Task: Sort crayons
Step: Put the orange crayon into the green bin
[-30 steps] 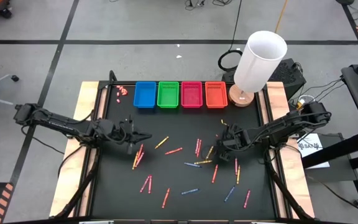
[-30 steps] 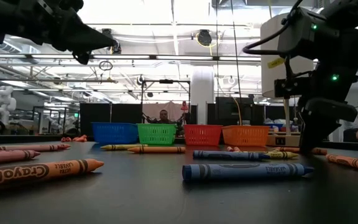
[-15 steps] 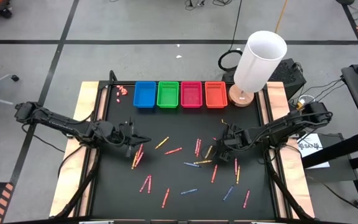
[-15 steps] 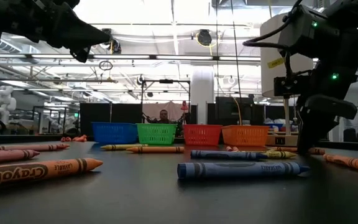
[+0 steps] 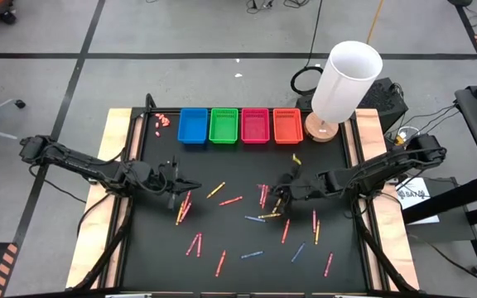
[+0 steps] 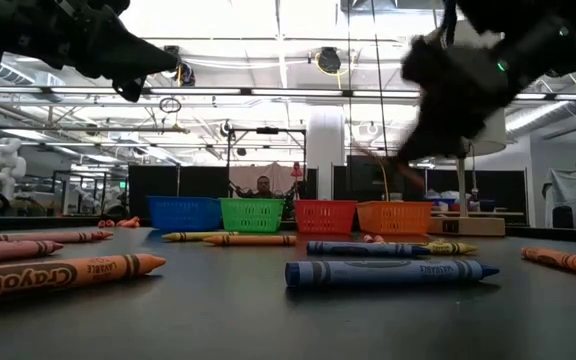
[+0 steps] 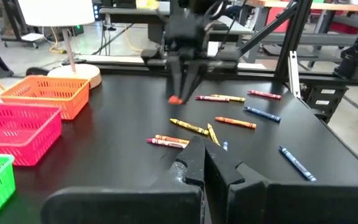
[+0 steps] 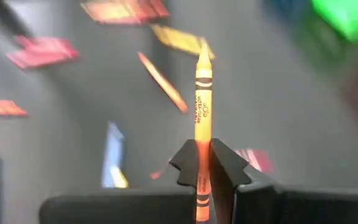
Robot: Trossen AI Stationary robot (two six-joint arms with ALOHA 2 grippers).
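Observation:
Several crayons (image 5: 231, 200), red, orange, yellow and blue, lie scattered flat on the black mat. My right gripper (image 8: 202, 149) hangs above the mat right of centre (image 5: 282, 194), shut on an orange crayon (image 8: 202, 93). In the left wrist view this gripper (image 7: 183, 78) comes in from the far side, with the crayon's orange end (image 7: 175, 99) below it. My left gripper (image 5: 190, 183) waits shut and bare above the mat's left part, near a few crayons (image 5: 184, 207). The low view shows it (image 6: 158, 62) high over the table. My right gripper pinches the orange crayon's rear part (image 8: 202, 134) between its two fingers. The crayon lies along the fingers and sticks out forward beyond them, pointed tip (image 8: 203, 48) ahead. The fingers come slanting down from the table's right side. The crayon is lifted clear of the mat.
Along the mat's far edge stand a blue (image 5: 193, 126), green (image 5: 224, 126), pink (image 5: 255, 126) and orange basket (image 5: 287, 126). A white lamp (image 5: 346, 83) stands at the far right corner. Small pinkish bits (image 5: 163, 122) lie at the far left corner.
My right gripper has risen from the mat with the orange crayon, tipped from steeply down toward level, and swung a little toward the table's left. The crayon, on the mat before, is now lifted clear.

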